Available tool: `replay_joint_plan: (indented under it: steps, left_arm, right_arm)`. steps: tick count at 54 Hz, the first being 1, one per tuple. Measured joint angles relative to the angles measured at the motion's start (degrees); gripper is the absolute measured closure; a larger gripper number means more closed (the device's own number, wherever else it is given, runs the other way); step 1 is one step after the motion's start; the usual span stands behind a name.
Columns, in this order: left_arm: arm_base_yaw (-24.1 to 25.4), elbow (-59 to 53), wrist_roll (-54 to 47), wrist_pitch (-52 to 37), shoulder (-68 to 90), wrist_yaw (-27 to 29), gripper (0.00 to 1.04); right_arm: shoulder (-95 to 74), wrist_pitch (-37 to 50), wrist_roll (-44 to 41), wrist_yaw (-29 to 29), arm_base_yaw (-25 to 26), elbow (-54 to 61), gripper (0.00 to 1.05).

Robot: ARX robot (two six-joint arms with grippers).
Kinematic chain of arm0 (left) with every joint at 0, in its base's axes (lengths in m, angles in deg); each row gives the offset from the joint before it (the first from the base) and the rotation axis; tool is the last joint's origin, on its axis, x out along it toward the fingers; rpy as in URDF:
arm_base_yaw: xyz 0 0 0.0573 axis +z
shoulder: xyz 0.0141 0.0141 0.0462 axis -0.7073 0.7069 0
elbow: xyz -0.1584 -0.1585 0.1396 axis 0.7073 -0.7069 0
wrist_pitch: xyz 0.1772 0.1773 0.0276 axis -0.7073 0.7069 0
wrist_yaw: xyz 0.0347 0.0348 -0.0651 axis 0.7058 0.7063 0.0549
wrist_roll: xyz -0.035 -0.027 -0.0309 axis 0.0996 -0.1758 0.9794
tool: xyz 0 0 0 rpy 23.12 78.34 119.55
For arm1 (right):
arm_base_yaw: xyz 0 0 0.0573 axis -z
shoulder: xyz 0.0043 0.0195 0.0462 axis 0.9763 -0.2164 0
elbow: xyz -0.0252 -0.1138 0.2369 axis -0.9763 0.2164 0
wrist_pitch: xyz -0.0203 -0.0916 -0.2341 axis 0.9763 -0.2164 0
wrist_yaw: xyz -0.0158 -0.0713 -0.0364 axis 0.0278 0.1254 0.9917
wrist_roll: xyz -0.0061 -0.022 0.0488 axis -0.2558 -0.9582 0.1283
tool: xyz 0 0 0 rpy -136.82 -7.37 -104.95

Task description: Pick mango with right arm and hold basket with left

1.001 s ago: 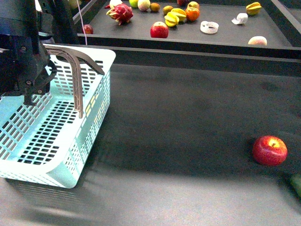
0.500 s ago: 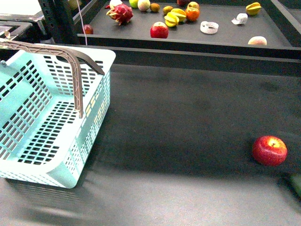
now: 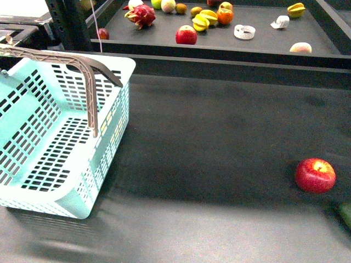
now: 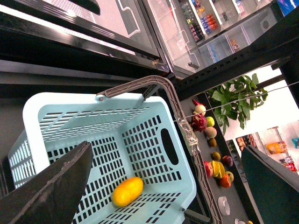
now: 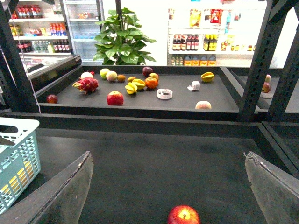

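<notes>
The pale turquoise basket [image 3: 112,118] stands at the left of the dark table, its grey-brown handles [image 3: 88,82] raised. In the left wrist view the yellow mango [image 4: 127,191] lies on the floor of the basket [image 4: 154,116]. My left gripper [image 4: 166,148] is open and empty, above the basket and apart from it. My right gripper [image 5: 168,156] is open and empty above the table, with a red apple [image 5: 183,215] below it. The mango and both arms do not show in the front view.
The red apple [image 3: 315,175] lies at the table's right, with a green object [image 3: 346,213] at the edge beside it. A raised black shelf [image 3: 219,46] at the back holds a dragon fruit [image 3: 141,15], another apple [image 3: 186,35], star fruits [image 3: 204,21] and several other fruits.
My left arm, which hung over the basket's left side a second ago, has gone out of the front view. The basket and the apple have stayed put.
</notes>
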Motion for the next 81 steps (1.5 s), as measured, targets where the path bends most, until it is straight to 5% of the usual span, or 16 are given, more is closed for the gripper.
replay_joint_plan:
  steps: [5, 8, 13, 19, 30, 81]
  left_arm:
    - [0.48, -0.17, -1.81, -0.7, 0.28, -1.77, 0.07]
    - [3.54, -2.97, -14.49, -11.19, 2.45, -18.23, 0.19]
    - [1.84, -3.17, -35.15, -12.9, -1.64, -31.3, 0.37]
    - [1.42, -3.19, -50.62, -6.36, -9.11, -32.06, 0.58]
    - [1.4, -3.08, -57.16, 10.29, -25.03, -32.13, 1.0]
    - [1.4, -3.08, -58.23, 35.32, -50.9, -32.24, 1.01]
  right_arm:
    - [0.0, 0.0, 0.0, 0.0, 0.0, 0.0, 0.08]
    - [-0.02, 0.0, 0.0, 0.0, 0.0, 0.0, 0.08]
    - [0.0, 0.0, -0.02, -0.04, 0.0, 0.0, 0.08]
    - [0.0, 0.0, 0.0, 0.02, 0.0, 0.0, 0.08]
    - [0.0, 0.0, 0.0, -0.02, 0.0, 0.0, 0.08]
    - [0.0, 0.0, 0.0, 0.0, 0.0, 0.0, 0.08]
